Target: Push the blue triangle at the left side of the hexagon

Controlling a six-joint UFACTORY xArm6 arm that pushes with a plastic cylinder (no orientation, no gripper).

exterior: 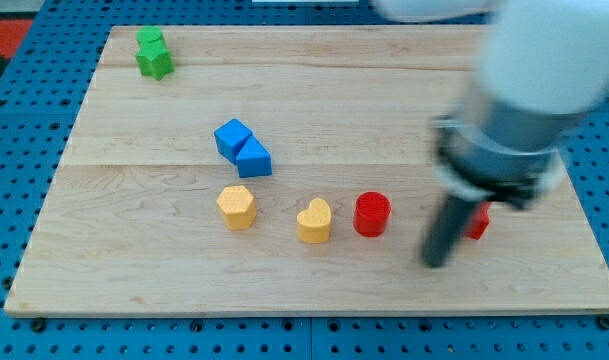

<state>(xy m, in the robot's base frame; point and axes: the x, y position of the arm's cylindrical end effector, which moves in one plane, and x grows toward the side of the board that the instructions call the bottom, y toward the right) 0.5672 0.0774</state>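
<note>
- Right of the red cylinder (372,214), the blurred arm leans down from the view's top right, its rod slanting to my tip (435,262).
- No claw exists, only the rod.
- Left of that cylinder lie the yellow heart (314,221), the yellow hexagon (236,207), and the blue triangle (253,159) just above the hexagon.

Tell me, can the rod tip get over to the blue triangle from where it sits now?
Probably yes. My tip is at the view's right, while the blue triangle lies left and higher. The red cylinder and yellow heart sit low between them; passing above them looks open.
</note>
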